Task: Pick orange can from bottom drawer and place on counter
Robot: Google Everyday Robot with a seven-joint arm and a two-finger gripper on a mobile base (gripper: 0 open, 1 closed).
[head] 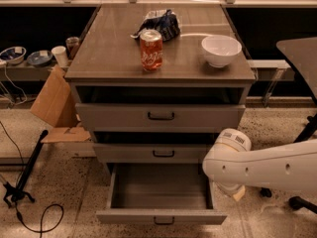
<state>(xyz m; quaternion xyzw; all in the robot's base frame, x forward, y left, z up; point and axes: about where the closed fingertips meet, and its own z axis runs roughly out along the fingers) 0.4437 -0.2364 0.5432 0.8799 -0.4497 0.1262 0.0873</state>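
hanging just beside the open bottom drawer, fingers mostly hidden under arm, openness unclear

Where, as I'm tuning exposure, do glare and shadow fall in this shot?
Camera view: a pale glare streak on the counter beside the white bowl; the bottom drawer interior sits dim; the gripper, low at the drawer's right under the arm, is mostly hidden.

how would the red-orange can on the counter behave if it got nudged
The red-orange can stands upright, tall and narrow, so a high push would likely tip it; once down, its round body could roll on the glossy counter. Its shiny wall probably slips easily. The pincer is low down, right of the open bottom drawer.
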